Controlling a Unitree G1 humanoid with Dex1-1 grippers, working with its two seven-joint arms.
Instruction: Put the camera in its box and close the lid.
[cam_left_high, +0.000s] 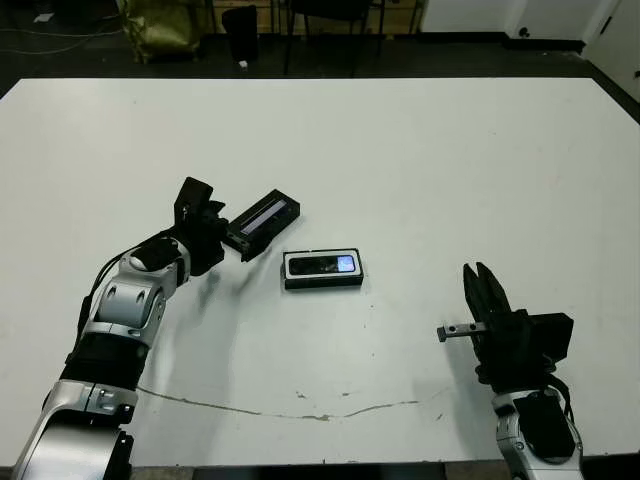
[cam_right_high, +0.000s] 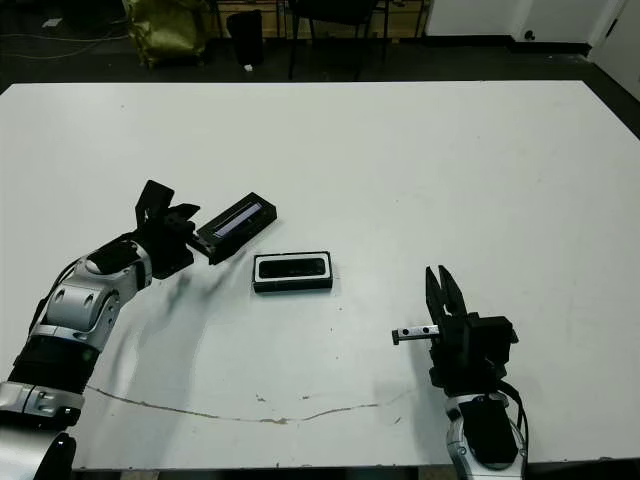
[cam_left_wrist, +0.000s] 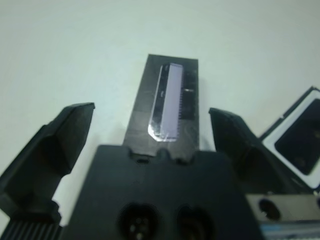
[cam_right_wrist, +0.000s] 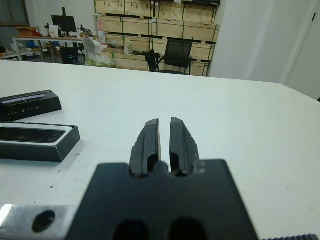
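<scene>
Farthest left, the left end effector (cam_left_high: 208, 228) sits low over the white tabletop (cam_left_high: 420, 160), its two black fingers (cam_left_wrist: 60, 140) spread wide and gripping nothing. The lid (cam_left_high: 262, 222) lies between those fingers in the left wrist view, its near end close to the gripper body with a gap showing on each side (whether that end touches the body cannot be told). It lies at an angle, silver-grey stripe facing up, its far end pointing away from the robot and to the right. Just right of the lid and a little nearer the robot sits the box (cam_left_high: 323, 268), apart from the lid, with its long side running across the tabletop. The camera (cam_left_high: 320, 265) lies inside it, dark against the white lining. Well apart to the right and nearer the robot, the right end effector (cam_left_high: 483, 290) points away from the robot with its fingers (cam_right_wrist: 149, 142) drawn nearly together, a thin slit between them, holding nothing.
</scene>
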